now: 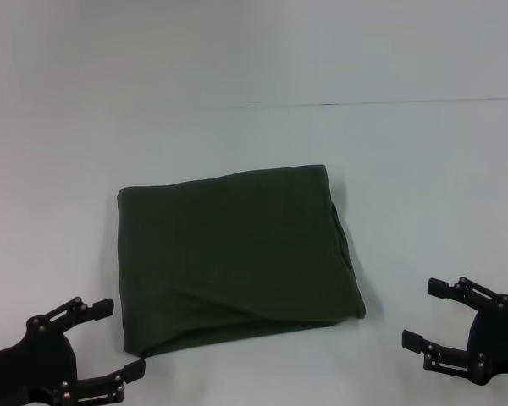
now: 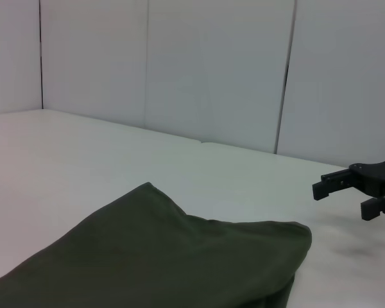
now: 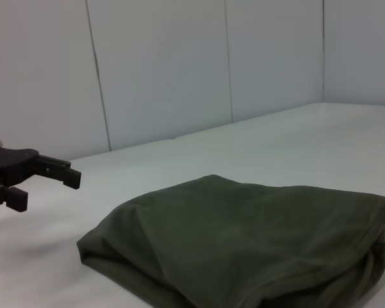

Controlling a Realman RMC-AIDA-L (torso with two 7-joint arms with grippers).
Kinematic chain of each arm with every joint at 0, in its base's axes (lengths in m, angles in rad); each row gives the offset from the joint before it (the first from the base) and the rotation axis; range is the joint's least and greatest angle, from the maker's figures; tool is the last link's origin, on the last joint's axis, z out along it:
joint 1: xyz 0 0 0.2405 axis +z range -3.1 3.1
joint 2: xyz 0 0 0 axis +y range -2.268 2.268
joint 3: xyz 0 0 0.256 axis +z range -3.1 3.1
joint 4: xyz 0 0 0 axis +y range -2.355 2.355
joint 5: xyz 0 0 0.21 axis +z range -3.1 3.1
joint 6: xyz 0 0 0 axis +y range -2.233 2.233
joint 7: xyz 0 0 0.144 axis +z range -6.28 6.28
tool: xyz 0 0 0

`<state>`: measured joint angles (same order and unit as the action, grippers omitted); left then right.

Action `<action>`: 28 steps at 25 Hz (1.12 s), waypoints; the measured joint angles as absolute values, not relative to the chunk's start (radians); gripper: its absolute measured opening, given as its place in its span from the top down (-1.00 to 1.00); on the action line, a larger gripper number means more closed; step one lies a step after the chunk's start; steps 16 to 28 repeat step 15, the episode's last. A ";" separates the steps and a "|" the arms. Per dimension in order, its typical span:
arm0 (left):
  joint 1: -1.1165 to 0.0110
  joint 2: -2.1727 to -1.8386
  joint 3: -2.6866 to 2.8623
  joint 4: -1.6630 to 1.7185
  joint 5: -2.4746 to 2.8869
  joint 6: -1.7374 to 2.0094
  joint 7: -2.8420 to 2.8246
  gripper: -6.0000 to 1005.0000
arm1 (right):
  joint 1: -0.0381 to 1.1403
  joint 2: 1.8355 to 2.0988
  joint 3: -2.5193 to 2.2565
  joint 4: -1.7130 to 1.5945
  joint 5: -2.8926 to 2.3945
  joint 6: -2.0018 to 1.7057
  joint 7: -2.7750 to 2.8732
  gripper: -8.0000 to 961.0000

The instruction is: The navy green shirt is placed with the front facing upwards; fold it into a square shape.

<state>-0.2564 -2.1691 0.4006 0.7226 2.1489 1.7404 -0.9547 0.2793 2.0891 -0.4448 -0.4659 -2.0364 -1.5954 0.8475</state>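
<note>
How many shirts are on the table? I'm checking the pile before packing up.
1: the folded green shirt lies in the middle of the white table, between the open left gripper and open right gripper. Nothing shows beneath it.

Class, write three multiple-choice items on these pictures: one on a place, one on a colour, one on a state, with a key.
1. Where does the dark olive-green cotton shirt lie?
A. On the white table, between the two claws
B. Hanging from the left claw
C. On the floor

2. What colour are the claws?
A. Red
B. Black
C. Yellow

3. How is the shirt?
A. Spread flat, sleeves out
B. Rolled into a tube
C. Folded into a rough square

Key: 1 A, it rests on the table with the left claw and right claw to either side, both open and clear of it. 2 B, both are black. 3 C, the head view shows a compact four-sided bundle.
</note>
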 joint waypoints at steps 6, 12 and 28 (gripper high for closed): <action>-0.262 -2.167 0.402 0.726 2.149 1.739 -0.956 -0.88 | 0.282 2.090 -0.440 -0.465 -2.037 -1.595 0.845 -0.93; -0.265 -2.167 0.399 0.727 2.149 1.737 -0.961 -0.88 | 0.288 2.091 -0.439 -0.465 -2.032 -1.598 0.844 -0.93; -0.264 -2.167 0.399 0.727 2.149 1.736 -0.964 -0.88 | 0.290 2.090 -0.438 -0.465 -2.031 -1.600 0.844 -0.93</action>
